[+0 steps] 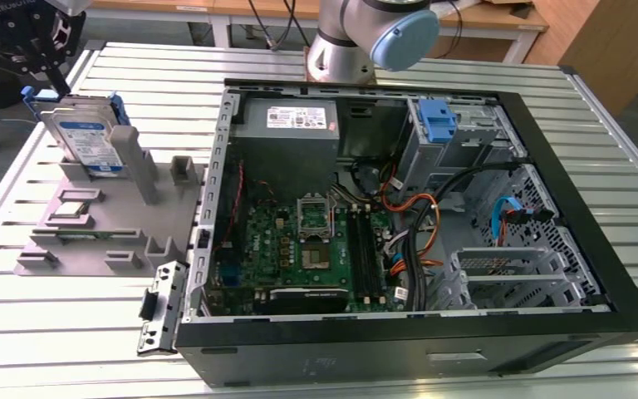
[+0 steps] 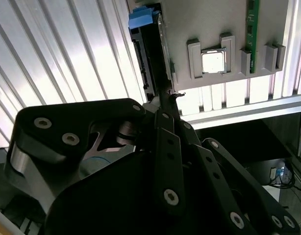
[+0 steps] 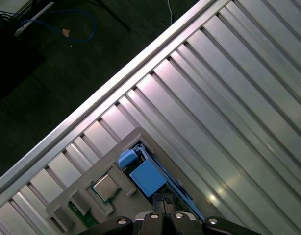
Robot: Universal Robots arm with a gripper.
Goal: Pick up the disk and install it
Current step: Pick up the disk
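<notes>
Disk (image 1: 84, 137) stands upright in the grey holder (image 1: 97, 249) on the exterior view's left, gripper (image 1: 46, 86) right at its top edge, open PC case (image 1: 408, 341) beside.

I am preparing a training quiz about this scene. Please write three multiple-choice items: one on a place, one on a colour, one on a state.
1. Where is the disk? A in the grey holder; B inside the computer case; C flat on the table.
2. Its side rails are: A red; B blue; C green.
3. The computer case is: A shut; B open; C upside down.
Key: 1A, it stands upright in the holder on the table; 2B, blue plastic edges it; 3B, the motherboard lies exposed.
</notes>
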